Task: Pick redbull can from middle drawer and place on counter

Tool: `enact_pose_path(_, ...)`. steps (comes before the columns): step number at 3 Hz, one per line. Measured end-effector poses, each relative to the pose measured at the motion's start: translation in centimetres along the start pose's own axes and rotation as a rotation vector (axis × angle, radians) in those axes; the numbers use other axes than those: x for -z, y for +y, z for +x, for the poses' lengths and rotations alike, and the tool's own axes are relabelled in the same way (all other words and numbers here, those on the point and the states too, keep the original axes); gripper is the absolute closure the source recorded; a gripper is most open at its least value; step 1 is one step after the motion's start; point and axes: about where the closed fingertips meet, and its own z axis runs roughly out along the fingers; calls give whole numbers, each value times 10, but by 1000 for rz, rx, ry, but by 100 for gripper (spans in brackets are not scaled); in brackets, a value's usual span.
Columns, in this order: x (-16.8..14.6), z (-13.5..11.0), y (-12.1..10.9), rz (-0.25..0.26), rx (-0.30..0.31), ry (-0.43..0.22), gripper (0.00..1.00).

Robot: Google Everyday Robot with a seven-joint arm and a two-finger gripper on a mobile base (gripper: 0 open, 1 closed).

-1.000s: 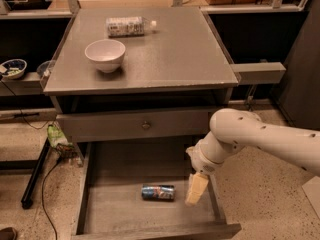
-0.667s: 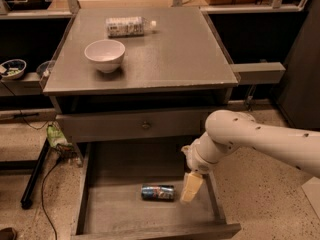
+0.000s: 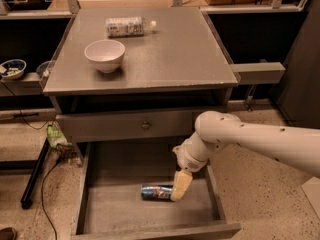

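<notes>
Gripper has slid left across the drawer since a second ago, and now sits at the right end of the can. Can hasn't moved: it lies on its side on the drawer floor, near the front, long axis left-right.

Step in hand, as I read it: closing in for the grasp, nothing lifted yet.
- Straddle the can across its width, not end-on. It's round and on its side, so a nudge will roll or skid it.
- Centre on the body before closing, then lift straight up clear of the drawer's walls and the knobbed front above.
- Counter has free space right of the bowl and bottle.

Tool: open, but can't tell whether it's touching the can or just beside it. Not holding it by the look of things.
</notes>
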Motion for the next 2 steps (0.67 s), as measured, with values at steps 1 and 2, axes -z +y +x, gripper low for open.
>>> enact_pose_path(1,-16,-2,-8,-28,-3,1,0)
enact_pose_path(2,-34,3,-17,-53,-21,14,0)
